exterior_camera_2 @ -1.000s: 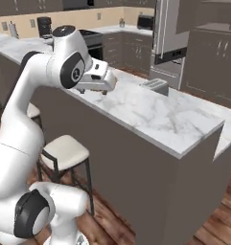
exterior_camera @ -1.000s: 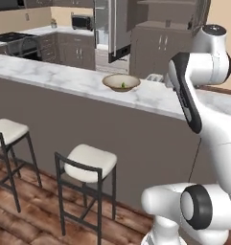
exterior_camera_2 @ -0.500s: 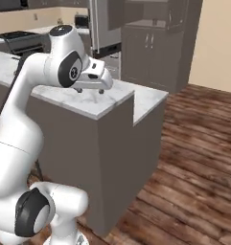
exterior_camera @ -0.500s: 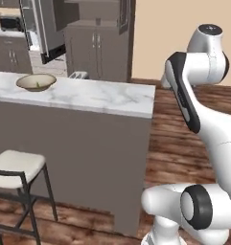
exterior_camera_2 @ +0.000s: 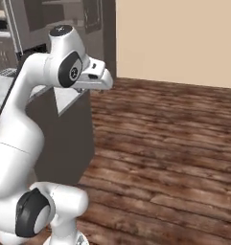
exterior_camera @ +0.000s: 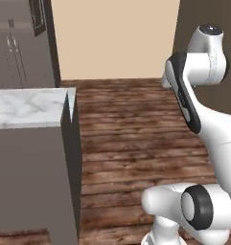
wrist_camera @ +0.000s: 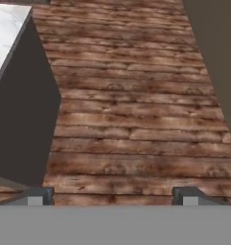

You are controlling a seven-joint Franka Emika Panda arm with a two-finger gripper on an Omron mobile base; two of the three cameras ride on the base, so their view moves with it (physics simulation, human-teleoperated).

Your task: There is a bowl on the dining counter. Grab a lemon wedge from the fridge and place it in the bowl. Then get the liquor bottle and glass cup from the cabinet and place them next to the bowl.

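Observation:
The end of the dining counter, with its white veined marble top and grey-brown front, stands at the left of the left base view. Its corner shows at the top left of the hand view. My gripper is open with nothing between its fingertips, and it looks down on bare wooden floor. In the right base view the hand hangs just off the counter's end. The bowl, lemon wedge, liquor bottle and glass cup are out of view.
Brown plank floor stretches ahead to a beige wall. Grey kitchen units stand behind the counter at the left. A dark brown upright surface edges the floor on the right.
The base has turned to the right, so both base views have swung. The counter has slid to the left edge and the bowl has left the pictures. The gripper has stayed open.

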